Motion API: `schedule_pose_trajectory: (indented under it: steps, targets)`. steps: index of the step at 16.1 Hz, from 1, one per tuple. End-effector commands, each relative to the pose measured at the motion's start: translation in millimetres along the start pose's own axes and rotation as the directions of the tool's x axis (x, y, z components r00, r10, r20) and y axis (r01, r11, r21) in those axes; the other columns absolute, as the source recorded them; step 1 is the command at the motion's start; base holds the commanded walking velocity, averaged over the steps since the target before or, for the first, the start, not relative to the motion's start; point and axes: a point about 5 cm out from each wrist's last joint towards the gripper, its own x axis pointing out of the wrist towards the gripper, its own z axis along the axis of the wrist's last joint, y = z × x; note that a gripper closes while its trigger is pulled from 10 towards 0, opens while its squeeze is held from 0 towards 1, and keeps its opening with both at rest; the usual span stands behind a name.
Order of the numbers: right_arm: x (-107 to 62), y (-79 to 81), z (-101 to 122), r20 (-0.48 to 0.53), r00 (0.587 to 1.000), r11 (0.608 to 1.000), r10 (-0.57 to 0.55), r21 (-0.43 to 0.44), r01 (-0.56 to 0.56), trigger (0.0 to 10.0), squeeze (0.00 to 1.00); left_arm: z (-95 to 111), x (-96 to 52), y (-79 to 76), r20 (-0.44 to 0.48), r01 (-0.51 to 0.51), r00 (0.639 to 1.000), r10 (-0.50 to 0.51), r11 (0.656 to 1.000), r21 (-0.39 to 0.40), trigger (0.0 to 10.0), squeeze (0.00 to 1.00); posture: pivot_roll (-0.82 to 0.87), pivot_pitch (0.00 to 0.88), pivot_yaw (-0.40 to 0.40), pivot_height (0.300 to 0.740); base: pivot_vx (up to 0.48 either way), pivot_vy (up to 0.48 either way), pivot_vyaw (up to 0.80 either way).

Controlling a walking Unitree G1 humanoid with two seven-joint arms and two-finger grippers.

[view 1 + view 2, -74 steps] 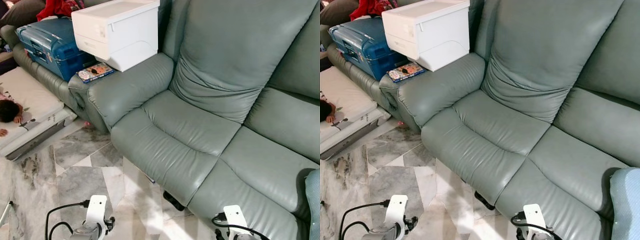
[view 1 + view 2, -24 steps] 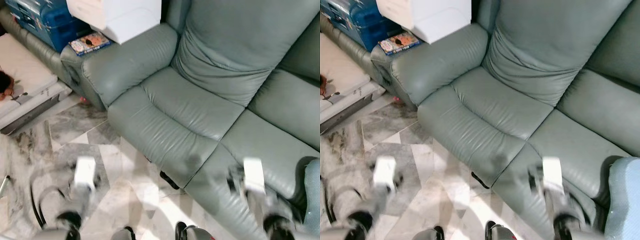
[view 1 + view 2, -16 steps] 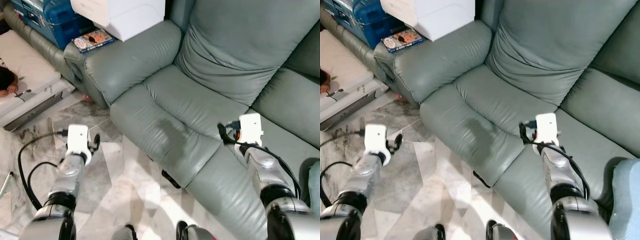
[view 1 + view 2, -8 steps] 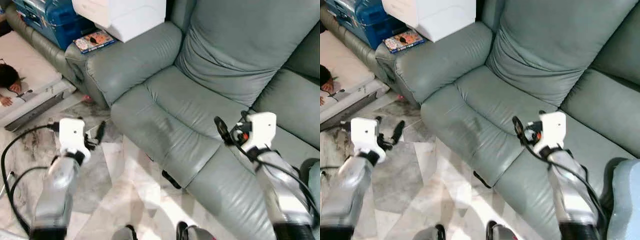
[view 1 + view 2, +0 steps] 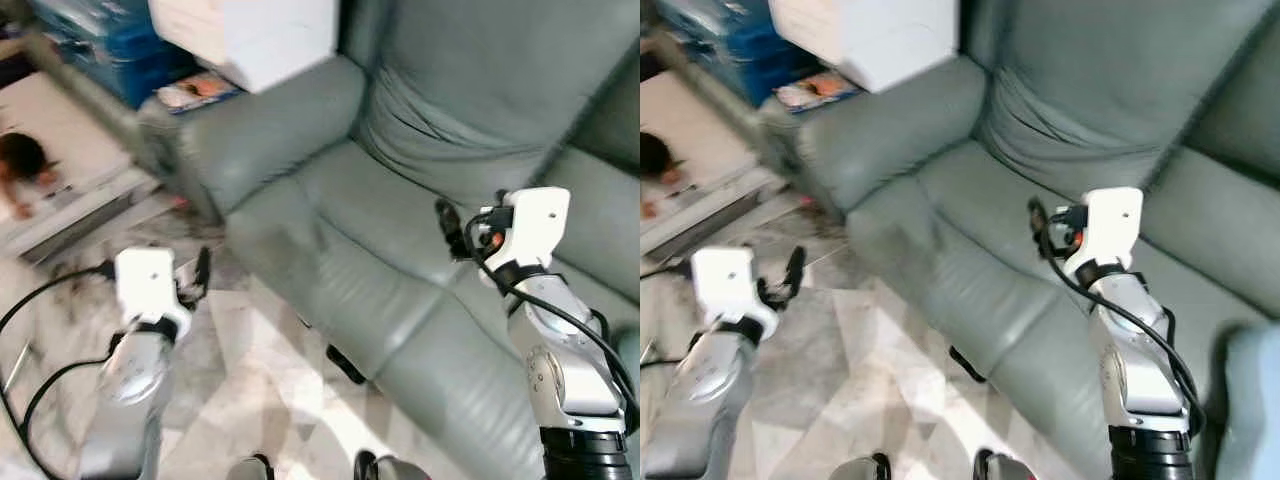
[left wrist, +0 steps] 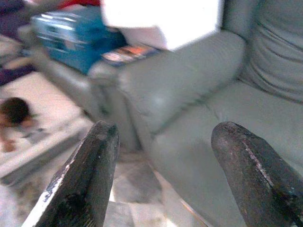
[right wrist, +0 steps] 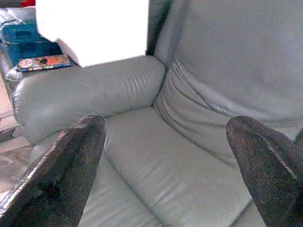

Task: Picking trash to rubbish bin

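No rubbish bin can be made out. A small reddish scrap [image 5: 178, 203] lies on the marble floor at the foot of the grey-green sofa [image 5: 330, 250], too blurred to identify. A dark object [image 5: 345, 364] pokes out from under the sofa's front. My left gripper [image 5: 201, 270] is raised over the floor left of the sofa; in the left wrist view the left gripper [image 6: 165, 132] is open and holds nothing. My right gripper [image 5: 447, 222] hovers over the sofa seat; in the right wrist view the right gripper [image 7: 168, 123] is open and holds nothing.
A white plastic drawer box [image 5: 250, 35] rests on the sofa's armrest, with a magazine [image 5: 195, 92] and a blue suitcase [image 5: 110, 40] beside it. A person [image 5: 22, 165] lies on a white mattress [image 5: 70, 130] at the left. Marble floor [image 5: 260, 380] stretches before the sofa.
Both arms have swung up from hanging at the bottom edge and now reach forward. The right gripper has climbed a lot over the seat. The head views have blurred and shifted slightly.
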Motion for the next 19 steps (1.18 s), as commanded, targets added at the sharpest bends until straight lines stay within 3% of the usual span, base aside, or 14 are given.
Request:
schedule_pose_trajectory:
  steps: [1,10,19]
  targets:
    - [5.0,6.3,5.5,0.011,1.000,1.000,0.004,-0.002,-0.004,10.0,0.00,4.4,0.7,6.2,0.006,-0.055,0.998,0.055,0.999,-0.001,10.0,0.00,0.05,0.096,0.010,0.740,0.000,0.000,0.80]
    - [10.2,21.5,10.1,0.013,0.999,0.999,0.053,0.002,-0.053,10.0,0.00,16.3,10.6,3.1,0.029,-0.107,0.994,0.108,0.994,-0.017,10.0,0.00,0.07,0.119,-0.005,0.740,0.000,0.000,0.80]
    - [6.3,20.8,9.0,-0.004,0.999,0.999,0.038,0.020,-0.038,10.0,0.00,16.2,11.4,10.5,0.005,-0.135,0.991,0.135,0.991,-0.002,10.0,0.00,0.07,0.155,0.005,0.740,0.000,0.000,0.80]
